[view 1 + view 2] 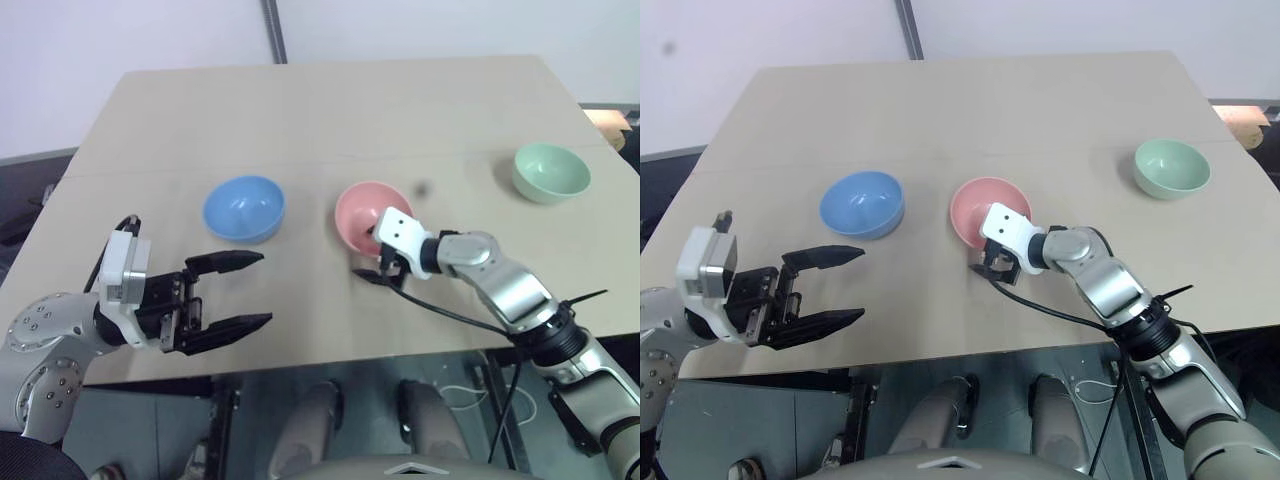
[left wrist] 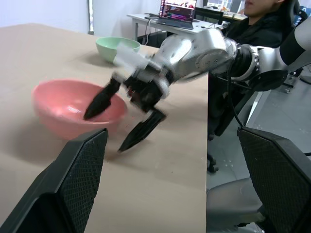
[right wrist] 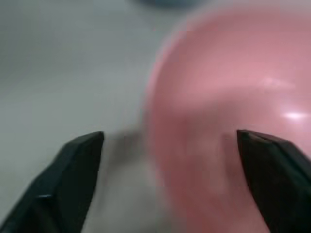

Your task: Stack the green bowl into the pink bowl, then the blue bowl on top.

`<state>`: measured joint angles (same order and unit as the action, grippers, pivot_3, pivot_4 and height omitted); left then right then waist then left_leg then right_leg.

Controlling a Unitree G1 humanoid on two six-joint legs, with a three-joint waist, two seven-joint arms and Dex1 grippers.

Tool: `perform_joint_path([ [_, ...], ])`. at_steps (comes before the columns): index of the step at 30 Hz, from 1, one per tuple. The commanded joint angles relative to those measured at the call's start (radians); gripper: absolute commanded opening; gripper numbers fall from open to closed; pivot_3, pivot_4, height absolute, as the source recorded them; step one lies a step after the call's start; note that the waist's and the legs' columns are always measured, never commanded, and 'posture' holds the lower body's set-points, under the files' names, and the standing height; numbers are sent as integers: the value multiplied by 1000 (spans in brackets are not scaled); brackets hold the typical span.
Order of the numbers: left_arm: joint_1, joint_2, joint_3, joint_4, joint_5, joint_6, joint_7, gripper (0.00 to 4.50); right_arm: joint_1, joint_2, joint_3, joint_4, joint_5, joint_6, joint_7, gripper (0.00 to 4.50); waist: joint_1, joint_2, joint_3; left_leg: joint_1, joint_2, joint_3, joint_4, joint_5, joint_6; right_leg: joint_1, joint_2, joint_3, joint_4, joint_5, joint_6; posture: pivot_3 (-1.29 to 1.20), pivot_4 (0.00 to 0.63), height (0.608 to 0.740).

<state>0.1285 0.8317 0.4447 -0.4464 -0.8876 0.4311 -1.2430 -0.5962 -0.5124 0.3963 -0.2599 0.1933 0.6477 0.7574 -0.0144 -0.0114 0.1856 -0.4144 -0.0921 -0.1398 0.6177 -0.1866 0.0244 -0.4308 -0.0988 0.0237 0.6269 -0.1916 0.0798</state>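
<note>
Now three bowls stand on the beige table (image 1: 300,110), each one upright and apart from the others. The blue bowl (image 1: 244,208) is on the robot's left side, the pink bowl (image 1: 362,212) is near the middle, and the green bowl (image 1: 550,171) is far to the right, close to the table's right edge. Nothing is stacked; every bowl is alone on the wood.

The right gripper (image 1: 382,262) is at the near rim of the pink bowl. Its two black fingers are spread apart: in the left wrist view one fingertip (image 2: 99,103) is inside the pink bowl and the other points down to the table just beside the bowl. It grasps nothing, and whether a finger really touches the bowl I cannot tell. In the right wrist view the pink bowl's rim sits between the two fingers, more toward one of them.

The left gripper (image 1: 245,290) hovers over the near left part of the table, in front of the blue bowl but apart from it. Its fingers are wide apart and empty, pointing to the right.

Behind the table, a person (image 2: 265,19) sits at a desk with a laptop (image 2: 177,10).
</note>
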Motion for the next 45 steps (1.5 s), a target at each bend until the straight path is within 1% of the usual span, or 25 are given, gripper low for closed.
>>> perform_joint_path([
  [1,-2,-2,30,-26,-21,-6,12,4500,-9,-54,-183,-166,129,90,42,4456,1,0,0,0,0,0,0,0,0,0,0,0,0,0,0,0,150,740],
  [2,-5,-3,27,-27,-22,-6,15,4500,-11,-71,-227,-187,158,117,48,4456,2,0,0,0,0,0,0,0,0,0,0,0,0,0,0,0,150,740],
  [4,-19,-5,14,-25,-20,-7,24,4500,-21,-129,-317,-169,165,129,41,4456,4,0,0,0,0,0,0,0,0,1,0,-1,0,-1,-1,0,150,740],
  [6,-35,-11,-2,-17,-14,-12,29,4500,-34,-210,-356,-40,86,62,18,4456,5,0,0,0,0,0,1,0,0,1,-1,-1,0,-1,-2,0,150,740],
  [8,-53,-19,-19,-6,7,-28,34,4500,-47,-286,-331,155,-35,-73,-15,4456,4,-1,-1,0,0,3,1,0,0,2,-1,-1,0,-1,-2,0,150,740],
  [9,-59,-23,-26,-3,11,-30,35,4500,-59,-304,-315,268,-82,-147,-34,4456,3,-1,-1,1,0,6,1,0,0,2,-1,-1,0,-1,-2,0,150,740],
  [11,-65,-28,-32,-1,12,-30,35,4500,-94,-313,-292,469,-149,-266,-61,4456,1,-1,-1,1,0,7,1,0,0,2,-1,0,0,-1,-2,0,150,740],
  [13,-65,-32,-34,0,14,-30,32,4500,-158,-289,-284,678,-189,-352,-86,4456,-7,-1,0,1,0,9,0,0,0,1,0,1,0,-1,-3,0,150,740],
  [18,-61,-40,-30,-10,5,-25,43,4500,-301,-230,-267,1066,-263,-484,-120,4456,-30,1,0,1,2,12,-1,0,0,-1,1,5,0,1,-3,0,150,740],
  [19,-57,-41,-27,-14,5,-25,46,4500,-323,-220,-265,1124,-272,-503,-125,4222,-30,1,0,1,2,13,-1,0,0,-1,1,5,0,1,-3,0,150,740],
  [21,-46,-42,-20,-20,3,-27,47,4500,-358,-212,-263,1204,-292,-537,-132,3549,-29,1,0,1,2,13,-1,0,0,-1,1,5,0,1,-3,0,150,740],
  [23,-36,-42,-12,-24,3,-31,50,4500,-387,-209,-259,1251,-309,-572,-131,2634,-28,1,0,1,2,12,-1,0,0,-1,1,5,0,1,-3,0,150,740],
  [24,-33,-42,-10,-26,2,-32,52,4500,-398,-209,-258,1266,-318,-591,-131,2015,-27,1,1,1,2,12,-1,0,0,-1,1,5,0,1,-3,0,150,740],
  [25,-30,-43,-8,-28,1,-32,54,4500,-407,-209,-257,1277,-326,-604,-127,1548,-27,1,1,1,2,12,-1,0,0,-1,1,5,0,1,-3,0,150,740],
  [26,-28,-44,-6,-30,2,-34,56,4500,-414,-209,-257,1281,-331,-612,-121,987,-27,1,1,1,2,12,-1,0,0,-1,1,5,0,1,-3,0,150,740],
  [27,-25,-46,-6,-31,4,-36,58,4500,-419,-209,-256,1285,-336,-621,-115,561,-28,1,1,1,2,12,-1,0,0,-1,1,5,0,1,-3,0,150,740],
  [28,-23,-47,-7,-32,7,-39,59,4500,-421,-209,-252,1287,-343,-630,-110,21,-28,1,1,1,2,12,-1,0,0,-1,2,5,0,1,-3,0,150,740],
  [32,-19,-55,-5,-31,12,-47,66,4500,-416,-207,-245,1248,-367,-655,-104,21,-28,1,1,1,2,12,-1,0,0,-1,2,5,0,1,-2,0,150,740],
  [34,-23,-68,0,-19,19,-56,84,4500,-393,-191,-265,1148,-320,-668,-40,21,-29,1,1,1,2,12,-1,0,0,-1,2,5,0,2,-2,0,150,740],
  [36,-29,-93,5,0,44,-80,117,4500,-348,-170,-285,990,-252,-660,47,21,-31,1,1,1,3,13,-1,0,0,-1,3,6,0,2,-1,0,150,740],
  [37,-32,-106,11,17,60,-89,144,4500,-311,-157,-287,865,-207,-631,96,21,-31,1,1,1,4,13,-1,0,0,-1,4,7,0,3,-1,0,150,740],
  [40,-33,-129,29,54,89,-107,194,4500,-221,-90,-272,491,-85,-487,160,21,-29,1,1,2,8,13,-1,-1,-1,-2,8,7,0,4,-2,0,150,740],
  [42,-44,-139,40,70,98,-110,232,4500,-185,-31,-242,284,-14,-370,168,21,-27,1,1,2,10,10,-1,-1,-2,-2,10,6,0,4,-3,0,150,740],
  [43,-48,-140,42,75,98,-108,243,4500,-175,-9,-233,217,7,-319,165,21,-25,1,1,2,10,8,0,-1,-2,-2,10,5,1,5,-3,0,150,740],
  [45,-55,-140,43,89,119,-123,257,4500,-159,51,-174,119,45,-254,180,21,-23,1,0,2,10,5,0,-1,-3,-2,10,5,1,5,-4,0,150,740],
])
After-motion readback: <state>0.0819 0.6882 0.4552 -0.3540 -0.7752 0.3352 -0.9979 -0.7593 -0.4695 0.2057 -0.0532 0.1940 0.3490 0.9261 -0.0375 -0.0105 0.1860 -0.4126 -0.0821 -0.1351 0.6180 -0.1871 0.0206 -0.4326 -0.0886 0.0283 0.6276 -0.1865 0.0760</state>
